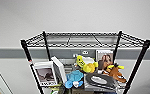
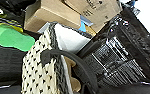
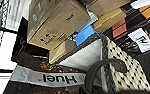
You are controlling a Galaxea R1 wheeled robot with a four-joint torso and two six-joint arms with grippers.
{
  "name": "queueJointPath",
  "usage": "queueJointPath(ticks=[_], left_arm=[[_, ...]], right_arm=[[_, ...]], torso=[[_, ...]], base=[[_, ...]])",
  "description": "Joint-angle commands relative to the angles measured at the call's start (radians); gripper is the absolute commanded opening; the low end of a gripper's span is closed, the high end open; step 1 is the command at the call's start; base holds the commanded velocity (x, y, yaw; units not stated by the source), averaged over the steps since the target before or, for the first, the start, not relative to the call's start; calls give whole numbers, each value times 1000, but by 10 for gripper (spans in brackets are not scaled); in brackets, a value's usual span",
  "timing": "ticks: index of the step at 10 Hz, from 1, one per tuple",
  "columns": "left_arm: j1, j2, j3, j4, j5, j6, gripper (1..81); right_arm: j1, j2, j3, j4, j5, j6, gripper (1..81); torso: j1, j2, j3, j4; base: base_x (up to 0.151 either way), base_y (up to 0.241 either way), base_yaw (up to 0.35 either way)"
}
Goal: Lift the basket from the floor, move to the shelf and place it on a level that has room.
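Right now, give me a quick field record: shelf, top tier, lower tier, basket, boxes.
shelf: black wire rack against a grey wall, seen from the head view
top tier: bare wire grid, nothing on it
lower tier: yellow plush, blue plush, brown plush, white box
basket: checkered weave, white liner, dark loop handle, close to both wrist cameras
boxes: brown cardboard just beyond the basket
fingers: cannot tell

Office-type storage corner: plain pale wall point(image 1: 73, 15) with grey trim band point(image 1: 6, 53) and wall sockets point(image 1: 81, 52), black wire shelf point(image 1: 82, 40) crammed with plush toys point(image 1: 87, 65), boxed items point(image 1: 44, 75), brown cardboard boxes point(image 3: 54, 21) and a Huel-labelled pack point(image 3: 48, 78).
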Motion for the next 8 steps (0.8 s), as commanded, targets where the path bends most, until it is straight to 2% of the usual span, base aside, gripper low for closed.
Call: queueJointPath(ticks=[1,4,5,8], left_arm=[[-127,-19,64,-1,9,-1,10],[-128,-51,125,-1,3,-1,10],[-128,-78,169,-1,-32,-1,10],[-139,-152,296,14,-72,-1,10]], right_arm=[[117,-21,70,-40,-14,0,10],[124,-29,95,-43,-15,0,10],[131,-50,138,-47,-15,0,10],[153,-113,248,-53,-14,2,10]], torso=[[0,0,0,0],[-1,0,0,0],[-1,0,0,0],[-1,0,0,0]], base=[[0,0,0],[0,0,0],[0,0,0],[0,0,0]])
